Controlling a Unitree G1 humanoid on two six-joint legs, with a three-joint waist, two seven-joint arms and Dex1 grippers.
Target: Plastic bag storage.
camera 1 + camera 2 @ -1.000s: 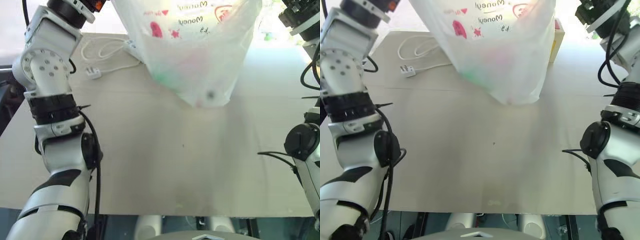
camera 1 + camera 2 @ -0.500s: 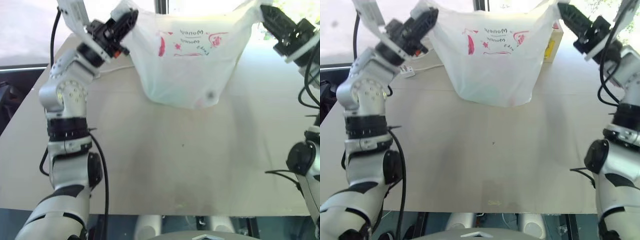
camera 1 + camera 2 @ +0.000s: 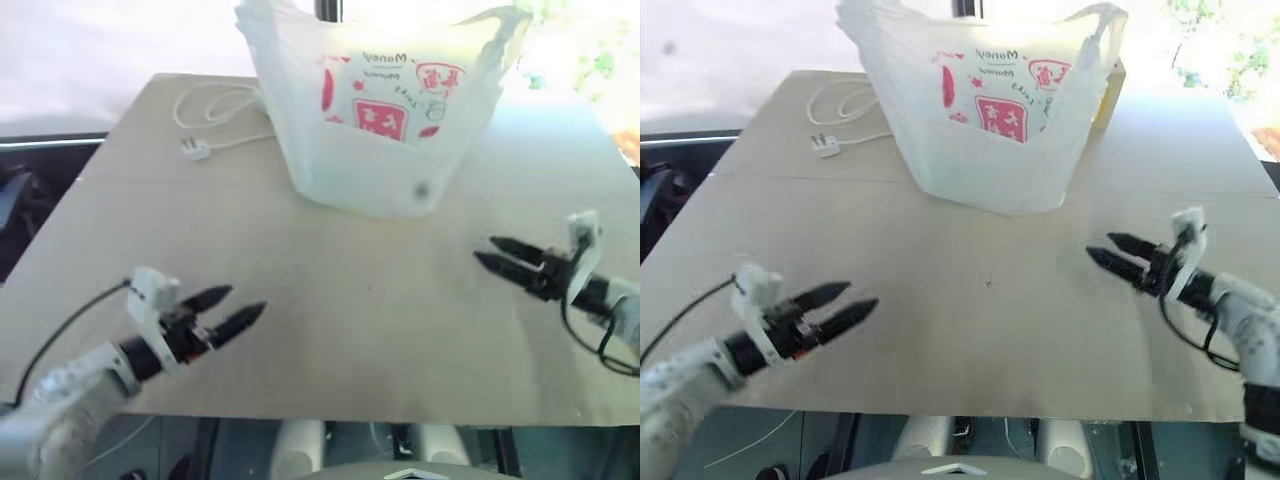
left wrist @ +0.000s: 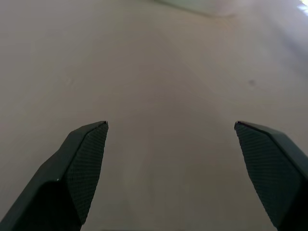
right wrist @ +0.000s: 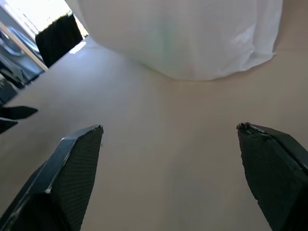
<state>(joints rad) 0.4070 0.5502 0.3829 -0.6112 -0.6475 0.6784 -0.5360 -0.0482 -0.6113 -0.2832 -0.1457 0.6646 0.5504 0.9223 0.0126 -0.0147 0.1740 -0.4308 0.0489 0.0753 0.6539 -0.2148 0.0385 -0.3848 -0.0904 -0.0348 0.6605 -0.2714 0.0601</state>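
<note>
Item: plastic bag (image 3: 385, 120). Thin white carrier with red printed panels, standing puffed up and open-mouthed on the worktop (image 3: 330, 330), at the middle of the far edge. Loop handles rise at its upper corners. Nothing holds it.

Item: left gripper (image 3: 232, 312). Low over the near left corner of the worktop, jaws spread wide and empty, tips aimed toward the middle of the surface.

Item: right gripper (image 3: 490, 252). Over the right side of the worktop, about midway between near and far edge, jaws likewise wide and empty (its wrist view has the bag's lower bulge straight ahead between the fingers (image 5: 72, 168)).

Item: white cable with plug (image 3: 195, 148). Lies coiled at the far left, just beside the bag.

Item: yellow-and-pale box (image 3: 1110, 85). Behind the bag's right side, mostly hidden by it.

Relation of note: the bag lies beyond both jaws, toward the far edge, its wider span running left to right across the worktop. The right gripper is the nearer of the two; the left is well apart from it. Any gathering or flattening would likely call for both arms to reach toward the far edge, one to each side of the bag.
</note>
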